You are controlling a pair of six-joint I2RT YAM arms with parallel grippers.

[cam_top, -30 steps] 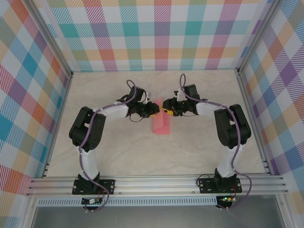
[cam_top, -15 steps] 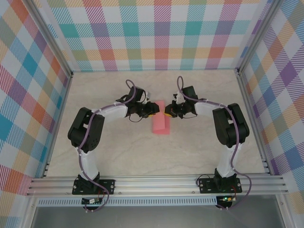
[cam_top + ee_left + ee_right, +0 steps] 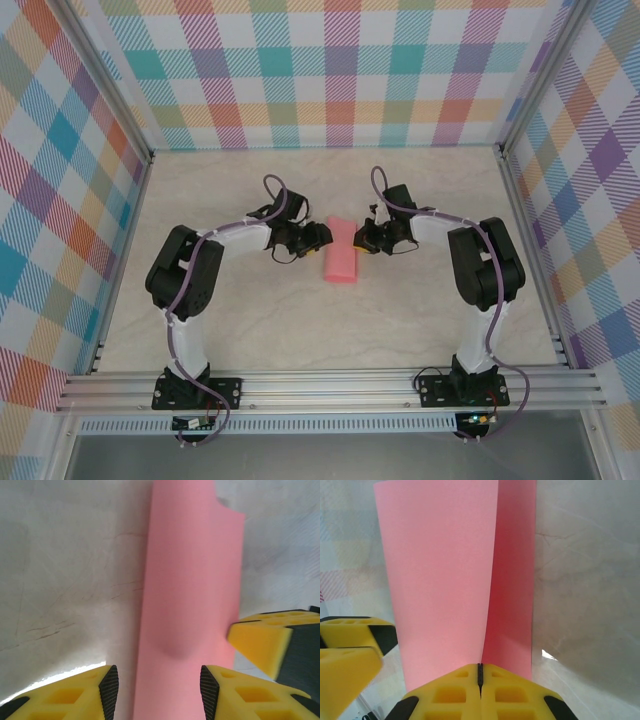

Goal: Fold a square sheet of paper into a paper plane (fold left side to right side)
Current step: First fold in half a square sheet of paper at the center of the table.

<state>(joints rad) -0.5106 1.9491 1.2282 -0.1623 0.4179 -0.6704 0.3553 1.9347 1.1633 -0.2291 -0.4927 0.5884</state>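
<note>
The square sheet of paper (image 3: pixel 341 262) is pink and lies folded in half as a narrow strip mid-table. My right gripper (image 3: pixel 362 239) is at the strip's far right edge. In the right wrist view the right gripper (image 3: pixel 480 672) is shut, and the free edge of the upper layer (image 3: pixel 440 580) runs into the seam between its fingers, raised off the darker lower layer (image 3: pixel 512 605). My left gripper (image 3: pixel 318 240) is at the strip's left side. It stands open (image 3: pixel 159 692), its pads either side of the paper (image 3: pixel 190 590) without pinching it.
The beige tabletop (image 3: pixel 250 320) has free room all round the paper. Metal frame rails (image 3: pixel 330 385) run along the near edge and up both sides, with checked walls behind. The two grippers face each other closely across the strip; a right fingertip (image 3: pixel 260 640) shows in the left wrist view.
The right gripper has gone from open to shut at the paper's right edge. The left gripper has opened and eased back to the left. The strip now looks wider at its far end.
</note>
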